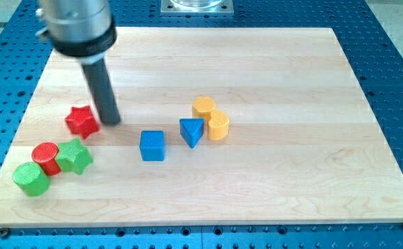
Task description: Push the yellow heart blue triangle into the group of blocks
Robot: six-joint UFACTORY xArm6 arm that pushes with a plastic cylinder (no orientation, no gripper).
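The yellow heart (219, 126) lies near the board's middle, touching the blue triangle (192, 131) on its left. A second yellow block (203, 107) touches the heart from the view's top. My tip (111, 122) stands at the left, just right of the red star (82, 122), well left of the triangle. A blue cube (152, 146) lies between my tip and the triangle, lower in the view. A group sits at the lower left: a red cylinder (47, 158), a green star (75, 157) and a green cylinder (30, 179).
The wooden board (291, 180) lies on a blue perforated table (395, 41). The arm's grey body (75, 24) hangs over the board's top left corner. A metal mount (196, 6) sits at the view's top.
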